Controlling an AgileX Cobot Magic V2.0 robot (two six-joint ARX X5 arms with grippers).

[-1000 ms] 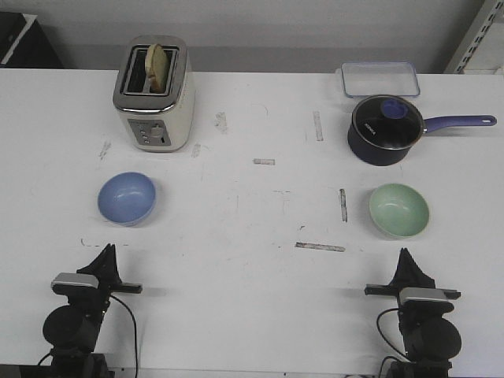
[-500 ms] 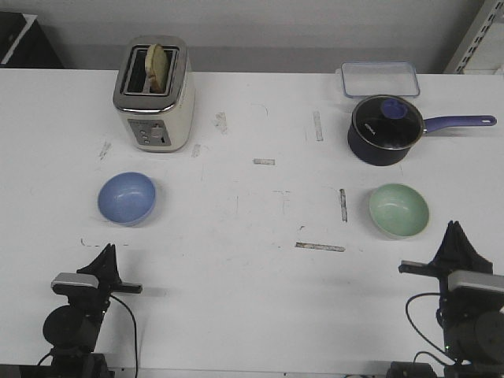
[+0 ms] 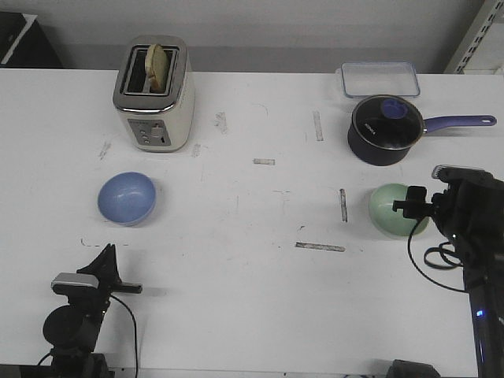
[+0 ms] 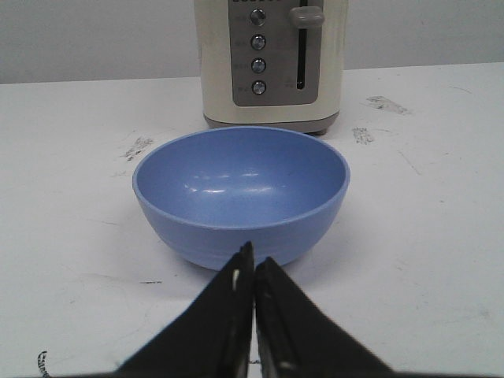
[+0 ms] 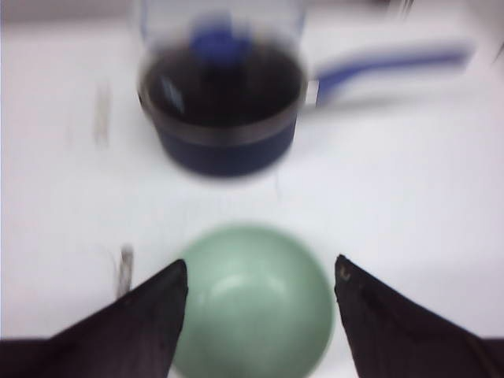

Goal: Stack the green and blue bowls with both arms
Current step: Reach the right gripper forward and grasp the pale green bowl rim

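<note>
Right end effector [image 5: 260,276] spread — white scuffed table [image 3: 260,283].

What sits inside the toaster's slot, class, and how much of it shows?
A slice of bread stands in the toaster, its top sticking out above the slot. The lower part of the slice is hidden inside the toaster body.

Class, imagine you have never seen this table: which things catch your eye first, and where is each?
The right gripper hangs wide open over the green bowl on the right side of the table, just in front of the navy saucepan. On the left, the blue bowl sits in front of a cream toaster, with the left gripper shut just short of it.
</note>
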